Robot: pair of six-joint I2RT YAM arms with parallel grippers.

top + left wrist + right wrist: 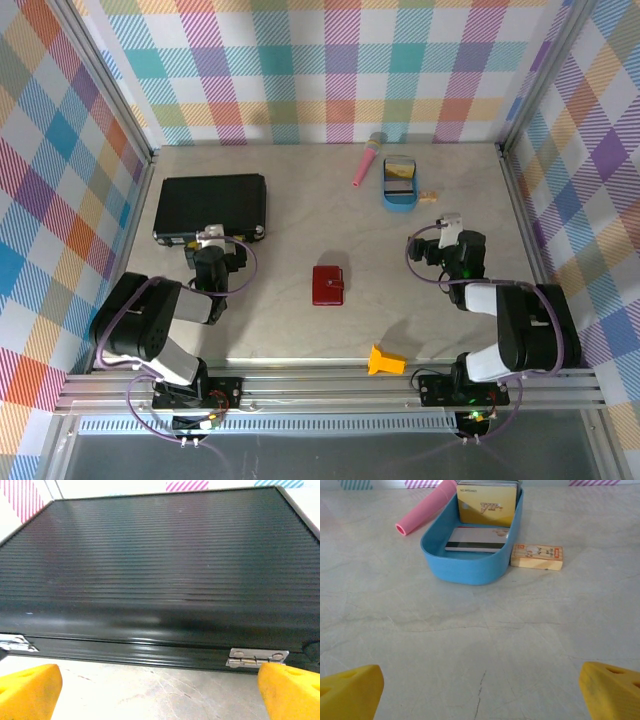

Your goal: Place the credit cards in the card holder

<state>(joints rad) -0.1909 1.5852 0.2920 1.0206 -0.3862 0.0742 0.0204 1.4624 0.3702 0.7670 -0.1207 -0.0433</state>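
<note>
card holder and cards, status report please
Left end effector open, empty, facing black case. Right end effector open, empty, facing blue tray. Credit cards in tray; card holder mid-table. Nothing blocking.

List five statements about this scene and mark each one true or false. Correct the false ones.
1. The credit cards sit in the blue tray. True.
2. The card holder lies closed, well apart from that tray. True.
3. The right gripper is holding a card. False: its jaws are open and empty, and it faces the tray across bare table.
4. The left gripper faces the card holder. False: it is open and faces the side of the black case.
5. The wooden block lies inside the tray. False: it lies outside, next to the tray's wall.
</note>
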